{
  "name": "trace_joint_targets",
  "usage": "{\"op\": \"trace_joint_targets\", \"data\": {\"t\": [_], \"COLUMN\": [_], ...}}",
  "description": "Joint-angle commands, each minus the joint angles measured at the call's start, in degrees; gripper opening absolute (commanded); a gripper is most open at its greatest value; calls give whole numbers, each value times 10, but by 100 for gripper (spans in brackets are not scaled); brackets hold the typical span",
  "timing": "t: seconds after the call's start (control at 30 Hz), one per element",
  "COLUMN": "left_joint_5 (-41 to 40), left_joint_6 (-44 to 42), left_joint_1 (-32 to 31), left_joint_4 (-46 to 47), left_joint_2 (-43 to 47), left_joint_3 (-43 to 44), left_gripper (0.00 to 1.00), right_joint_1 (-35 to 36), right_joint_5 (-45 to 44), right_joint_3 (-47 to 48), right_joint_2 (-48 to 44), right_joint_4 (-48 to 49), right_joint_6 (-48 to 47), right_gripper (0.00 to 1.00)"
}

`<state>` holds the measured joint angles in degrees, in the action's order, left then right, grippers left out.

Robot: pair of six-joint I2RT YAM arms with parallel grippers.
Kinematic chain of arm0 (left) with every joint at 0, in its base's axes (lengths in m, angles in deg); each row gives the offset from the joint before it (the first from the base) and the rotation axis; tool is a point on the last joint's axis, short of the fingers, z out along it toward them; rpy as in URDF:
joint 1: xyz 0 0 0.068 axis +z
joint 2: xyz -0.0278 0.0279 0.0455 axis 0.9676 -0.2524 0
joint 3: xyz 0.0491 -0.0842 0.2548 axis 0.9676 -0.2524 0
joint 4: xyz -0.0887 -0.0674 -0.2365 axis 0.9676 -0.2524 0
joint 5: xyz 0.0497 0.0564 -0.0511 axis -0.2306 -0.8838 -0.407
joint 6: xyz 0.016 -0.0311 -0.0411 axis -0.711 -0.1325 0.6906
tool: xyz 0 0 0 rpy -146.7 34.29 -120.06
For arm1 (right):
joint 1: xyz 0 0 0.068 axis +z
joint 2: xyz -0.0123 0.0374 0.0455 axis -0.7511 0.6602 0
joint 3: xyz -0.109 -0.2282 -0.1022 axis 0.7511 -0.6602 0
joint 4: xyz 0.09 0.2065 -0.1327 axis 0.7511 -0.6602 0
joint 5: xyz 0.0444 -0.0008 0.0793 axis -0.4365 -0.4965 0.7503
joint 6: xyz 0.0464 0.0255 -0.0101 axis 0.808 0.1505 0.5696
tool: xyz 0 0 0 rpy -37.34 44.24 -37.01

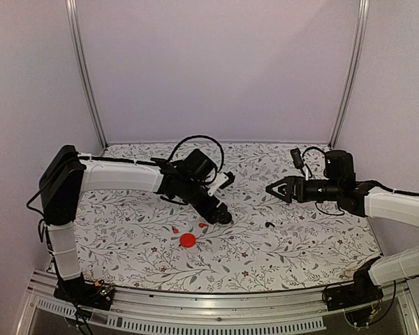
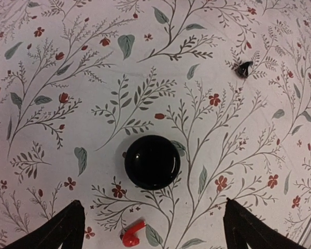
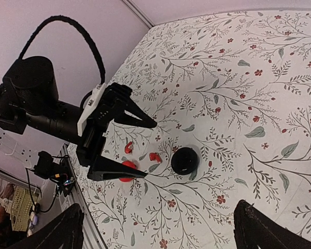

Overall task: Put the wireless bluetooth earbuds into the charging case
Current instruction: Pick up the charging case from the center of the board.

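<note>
A glossy black round charging case (image 2: 152, 162) lies on the floral cloth just ahead of my left gripper (image 2: 155, 231), which is open and holds nothing. One red earbud (image 2: 133, 234) lies between its fingers, nearer the left one. A black earbud (image 2: 243, 68) sits farther off to the upper right. In the right wrist view a second red earbud (image 3: 128, 147) lies beside the first (image 3: 155, 156), and a red round case (image 3: 125, 171) is partly hidden behind a left finger. My right gripper (image 1: 276, 188) hovers open and empty at the right, away from all of them.
The floral cloth (image 1: 300, 244) covers the table. Pale walls with metal posts (image 1: 84, 77) close the back and sides. The black earbud (image 1: 269, 225) lies alone between the two arms. A metal rail (image 1: 209, 307) runs along the near edge.
</note>
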<state>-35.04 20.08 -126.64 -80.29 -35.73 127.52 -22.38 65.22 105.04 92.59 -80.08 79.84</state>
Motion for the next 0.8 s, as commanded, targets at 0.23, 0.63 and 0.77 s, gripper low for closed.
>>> {"op": "trace_joint_targets", "data": {"t": [0.23,0.63,0.77], "left_joint_5": [37,13,12], "left_joint_6": [-84,-126,-131], "left_joint_1": [-5,-6,-6], "left_joint_4": [-72,-140,-145], "left_joint_2": [-101,-180,-190], "left_joint_3": [107,195,201], "left_gripper": [83,70,65], "right_joint_1": [-11,-16,-19], "right_joint_5": [9,11,11], "right_joint_3": [-17,-31,-34], "right_joint_2": [-19,-29,-31], "right_joint_4": [-5,-4,-3], "right_joint_6": [0,0,-2], "right_gripper": [99,99,99]}}
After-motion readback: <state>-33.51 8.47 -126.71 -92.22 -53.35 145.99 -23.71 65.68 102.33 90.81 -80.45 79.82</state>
